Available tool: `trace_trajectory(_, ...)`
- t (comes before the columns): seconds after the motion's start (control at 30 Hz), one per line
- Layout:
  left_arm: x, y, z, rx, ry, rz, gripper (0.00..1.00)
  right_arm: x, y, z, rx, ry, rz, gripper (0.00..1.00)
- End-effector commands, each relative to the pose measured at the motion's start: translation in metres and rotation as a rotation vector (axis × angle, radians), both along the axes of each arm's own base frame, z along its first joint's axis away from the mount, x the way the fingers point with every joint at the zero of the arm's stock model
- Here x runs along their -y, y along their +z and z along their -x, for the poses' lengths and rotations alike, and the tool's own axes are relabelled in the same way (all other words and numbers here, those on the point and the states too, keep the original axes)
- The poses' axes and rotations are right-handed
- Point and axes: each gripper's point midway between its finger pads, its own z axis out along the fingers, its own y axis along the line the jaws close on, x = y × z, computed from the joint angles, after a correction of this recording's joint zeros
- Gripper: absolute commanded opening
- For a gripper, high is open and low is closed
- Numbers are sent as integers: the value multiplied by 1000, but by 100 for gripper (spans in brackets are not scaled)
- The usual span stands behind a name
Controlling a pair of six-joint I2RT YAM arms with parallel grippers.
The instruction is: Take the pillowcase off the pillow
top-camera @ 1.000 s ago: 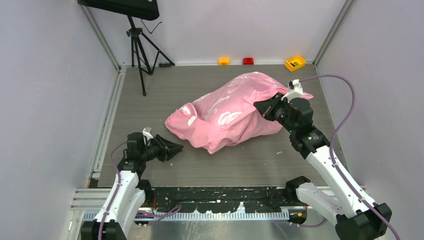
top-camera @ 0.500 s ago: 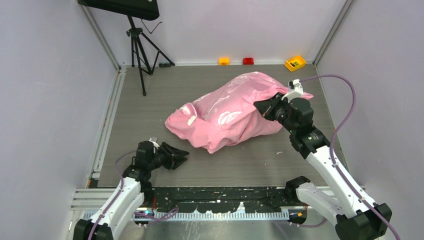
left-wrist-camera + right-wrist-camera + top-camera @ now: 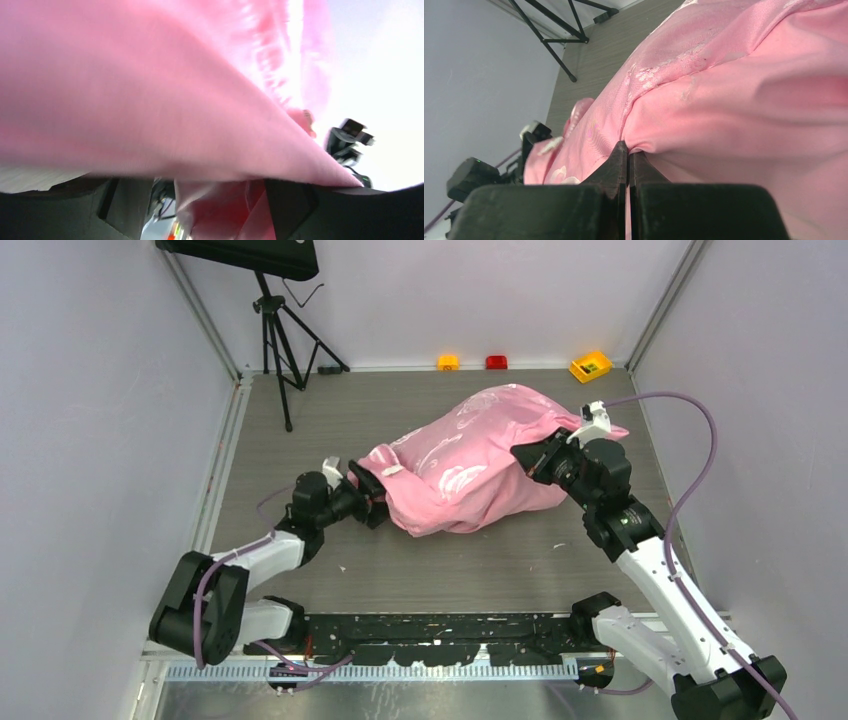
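The pink satin pillowcase (image 3: 470,460) lies bunched in the middle of the grey table and bulges as if filled. The pillow is hidden inside it. My left gripper (image 3: 368,495) is at the pillowcase's near-left end, open, with its dark fingers spread on either side of a fold. In the left wrist view pink fabric (image 3: 150,75) fills the frame and hangs down between the two fingers (image 3: 290,205). My right gripper (image 3: 522,452) is shut on a pinch of the pillowcase (image 3: 734,90) at its right side, its fingertips (image 3: 629,150) pressed together on the cloth.
A black tripod (image 3: 275,330) stands at the back left. An orange block (image 3: 448,362), a red block (image 3: 496,362) and a yellow box (image 3: 590,365) sit along the back wall. Grey walls close in both sides. A metal rail (image 3: 215,480) runs along the left edge.
My left arm has swung from the near-left of the table up to the pillowcase's left end, and its jaws have opened. The pillowcase's left corner has folded back. My right gripper keeps its pinch.
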Motion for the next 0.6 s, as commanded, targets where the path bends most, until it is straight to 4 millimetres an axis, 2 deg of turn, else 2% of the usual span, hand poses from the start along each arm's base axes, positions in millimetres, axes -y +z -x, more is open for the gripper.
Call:
trace_trajectory(0.0,12,97,-36,349,13,122,78,0,51,4,152,18,-34,1)
trace_trajectory(0.07,15,114,-45,381,4,85,78,1,50,5,147,18,-25,1)
trace_trajectory(0.1,16,129,-49,418,-3,69,78,2,48,6,143,15,-17,1)
trace_trajectory(0.27,12,150,-55,467,23,-16,83,7,42,6,129,-8,5,1)
trace_trajectory(0.37,25,150,-51,471,-28,-17,84,3,37,3,111,6,-2,1)
trace_trajectory(0.57,64,133,-42,418,-222,-26,84,-7,33,-3,88,41,-22,1)
